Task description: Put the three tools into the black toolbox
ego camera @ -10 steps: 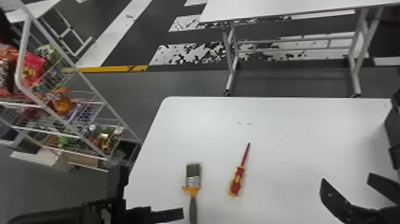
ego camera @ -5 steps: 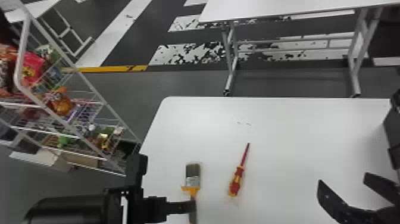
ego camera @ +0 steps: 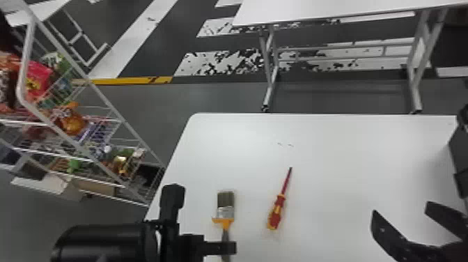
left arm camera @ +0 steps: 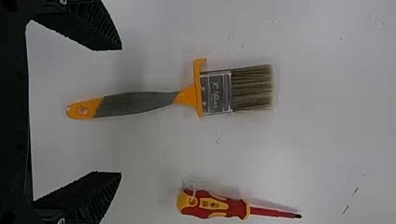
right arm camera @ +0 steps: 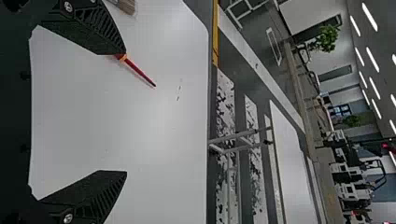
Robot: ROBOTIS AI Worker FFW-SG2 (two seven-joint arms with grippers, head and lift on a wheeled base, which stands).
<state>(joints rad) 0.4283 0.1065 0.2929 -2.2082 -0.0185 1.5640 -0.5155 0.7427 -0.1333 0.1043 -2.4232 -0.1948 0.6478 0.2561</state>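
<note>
Over the last second, your left pincer [left arm camera: 121, 110] has shifted rightward across the tabletop [ego camera: 348, 156], from beside the paintbrush [ego camera: 225, 209] to over its handle [left arm camera: 135, 103]. It stands wide, nothing in its grip, and in the left wrist view the handle lies in line with the gap between its fingers. That alignment decides the next move: the brush's long axis runs away from you, butt end nearest the palm, bristles [left arm camera: 252, 88] toward the far side, so you look ready to lower and close across the handle without much turning. Mind the height, though; you cannot tell from here how far down the tabletop is, and closing too early would likely miss the handle. To the brush's right lies the screwdriver [ego camera: 278, 212], apart from it, its shaft pointing away and slightly rightward. Your right pincer [ego camera: 400, 207] is also wide and empty, farther right beyond the screwdriver; for the brush, your left is plainly the nearer. You have a dark shape [ego camera: 459, 153] at the head view's right edge, but you cannot tell whether it is the toolbox. As for writing, you can see print on the brush's metal band [left arm camera: 217, 93] and marks on the screwdriver's yellow patch [left arm camera: 214, 204], neither quoted here.
</note>
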